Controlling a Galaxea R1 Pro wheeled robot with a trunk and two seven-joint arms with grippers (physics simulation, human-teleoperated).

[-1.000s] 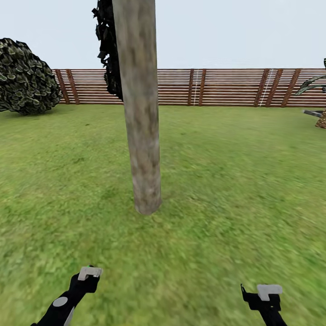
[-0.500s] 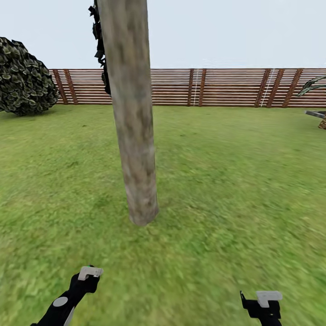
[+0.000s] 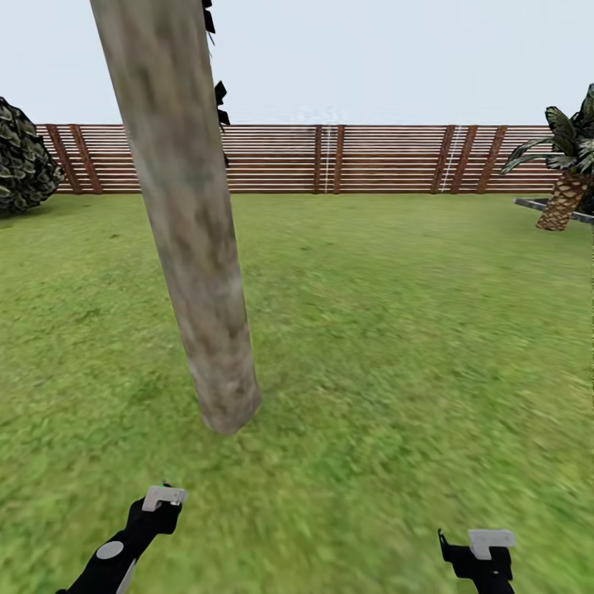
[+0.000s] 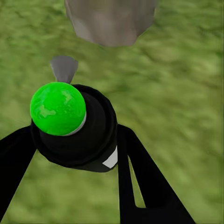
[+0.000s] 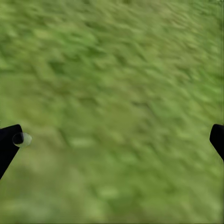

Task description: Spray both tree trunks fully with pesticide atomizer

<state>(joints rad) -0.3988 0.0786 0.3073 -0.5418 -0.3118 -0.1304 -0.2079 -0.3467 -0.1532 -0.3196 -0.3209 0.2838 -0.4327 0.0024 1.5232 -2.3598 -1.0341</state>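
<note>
left gripper (image 4: 77,140) closed on the pesticide atomizer (image 4: 74,126), black fingers (image 4: 140,182) clasping its body below the green cap; we judge the bottle light, rigid and smooth, best held round the body with the nozzle free. right gripper (image 5: 112,140) spread wide, holding nothing, over grass (image 5: 116,70). our left wrist view reveals the bottle facing the tree trunk (image 4: 109,21) base; our head view adds the leaning trunk (image 3: 186,247) near ahead, the fence (image 3: 371,161), a bush (image 3: 25,165) and a palm (image 3: 569,181).
</note>
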